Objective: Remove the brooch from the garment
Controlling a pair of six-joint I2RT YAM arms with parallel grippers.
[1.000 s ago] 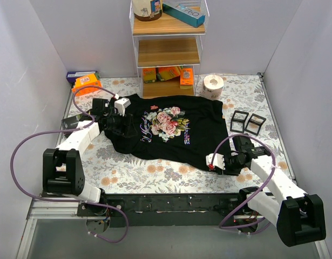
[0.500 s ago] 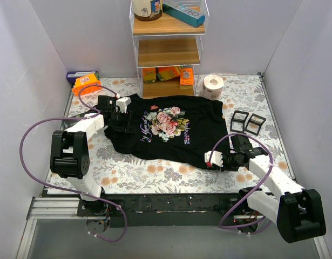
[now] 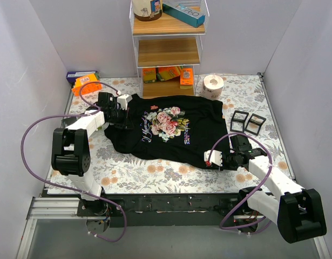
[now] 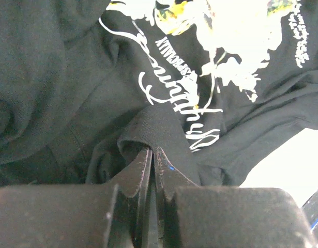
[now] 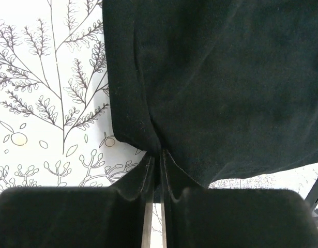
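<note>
The garment (image 3: pixel 171 132), a black T-shirt with a rose print and white script, lies spread on the floral cloth. A tiny pink speck near the collar, likely the brooch (image 3: pixel 153 108), sits above the roses. It does not show in either wrist view. My left gripper (image 3: pixel 124 114) is at the shirt's left sleeve side, shut on a raised fold of the garment (image 4: pixel 148 129), its tips (image 4: pixel 151 151) pressed together beside the script. My right gripper (image 3: pixel 212 158) is at the shirt's near right corner, shut on the garment's hem (image 5: pixel 148 129), with the fabric bunched at its tips (image 5: pixel 157 154).
A wooden shelf unit (image 3: pixel 167 51) stands at the back with orange boxes (image 3: pixel 168 74) on its bottom shelf. A paper roll (image 3: pixel 212 85) is at the back right. Two black square frames (image 3: pixel 248 122) lie right of the shirt. Orange and blue boxes (image 3: pixel 85 81) sit at the back left.
Both grippers have shut on the shirt's fabric. The left arm swung its elbow inward and its gripper shifted slightly back; the right gripper edged slightly back.
</note>
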